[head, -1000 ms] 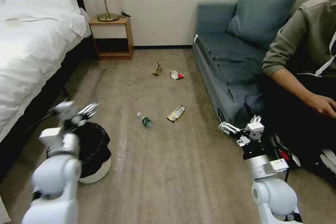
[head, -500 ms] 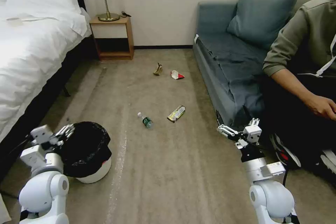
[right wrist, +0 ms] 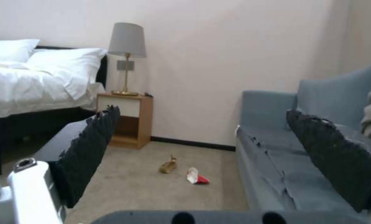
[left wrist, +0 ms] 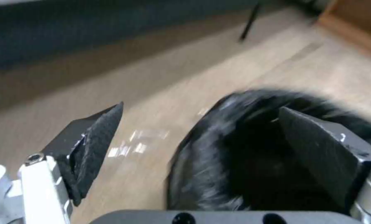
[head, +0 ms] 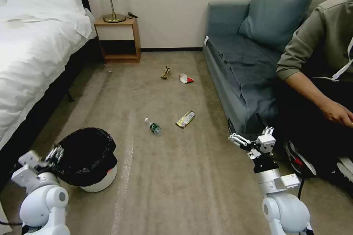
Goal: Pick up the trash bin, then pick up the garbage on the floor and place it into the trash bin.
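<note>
The left gripper [head: 55, 153] has dropped over the last second from above the bin [head: 96, 176] to the near-left side of its rim, its arm sinking low with it. Its jaws stand wide apart with nothing between them; in the left wrist view one finger [left wrist: 314, 149] hangs over the bag-lined mouth and the other [left wrist: 98, 137] over bare carpet, so they look set to straddle the rim. The bin stands on the floor beside the bed [head: 33, 55], not yet lifted. My reading is that the approach for the first step is nearly done, and what remains is closing on the rim and raising it.

Further right, the 4 pieces of litter lie where they were: the bottle [head: 152, 126] and foil wrapper [head: 185, 119] mid-floor, the tan scrap [head: 166, 73] and red-and-white carton [head: 185, 78] farther off toward the nightstand [head: 117, 38].

The right gripper [head: 253, 140] has barely shifted; it hangs beside the sofa [head: 239, 66], released and empty, pointing toward the far litter, and seems to be waiting
</note>
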### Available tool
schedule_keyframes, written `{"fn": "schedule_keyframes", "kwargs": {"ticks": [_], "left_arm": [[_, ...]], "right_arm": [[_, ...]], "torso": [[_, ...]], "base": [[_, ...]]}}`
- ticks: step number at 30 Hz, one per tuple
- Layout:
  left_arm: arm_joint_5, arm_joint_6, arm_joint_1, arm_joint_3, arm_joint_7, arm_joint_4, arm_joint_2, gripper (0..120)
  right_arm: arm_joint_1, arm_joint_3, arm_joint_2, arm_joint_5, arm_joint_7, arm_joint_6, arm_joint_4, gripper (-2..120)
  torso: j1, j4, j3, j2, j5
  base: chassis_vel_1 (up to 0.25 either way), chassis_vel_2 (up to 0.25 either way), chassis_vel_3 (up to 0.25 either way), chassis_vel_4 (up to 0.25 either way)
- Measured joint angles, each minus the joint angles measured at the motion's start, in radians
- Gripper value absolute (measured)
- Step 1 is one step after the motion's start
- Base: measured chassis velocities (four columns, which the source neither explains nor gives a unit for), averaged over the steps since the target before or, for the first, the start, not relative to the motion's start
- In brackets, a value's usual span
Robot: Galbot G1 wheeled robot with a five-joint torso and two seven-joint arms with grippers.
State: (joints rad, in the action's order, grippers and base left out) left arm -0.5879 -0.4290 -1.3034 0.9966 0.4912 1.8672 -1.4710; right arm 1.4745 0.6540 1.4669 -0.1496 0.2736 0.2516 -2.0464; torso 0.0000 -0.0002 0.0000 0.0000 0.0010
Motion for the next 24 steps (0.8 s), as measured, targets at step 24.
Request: {"fn": "schedule_keyframes", "kwargs": {"ticks": [24], "left_arm": [[-0.061,-0.03,0.063,-0.056,-0.009,-0.144,0.02,72]], "right_arm": [[0.052,0.014,0.003,0.012,0.024,0.047,-0.01,100]], "torso": [[0.0,0.0003,0.0,0.0,-0.0001]], "base": [[0.0,0.0,0.0,0.0]]}}
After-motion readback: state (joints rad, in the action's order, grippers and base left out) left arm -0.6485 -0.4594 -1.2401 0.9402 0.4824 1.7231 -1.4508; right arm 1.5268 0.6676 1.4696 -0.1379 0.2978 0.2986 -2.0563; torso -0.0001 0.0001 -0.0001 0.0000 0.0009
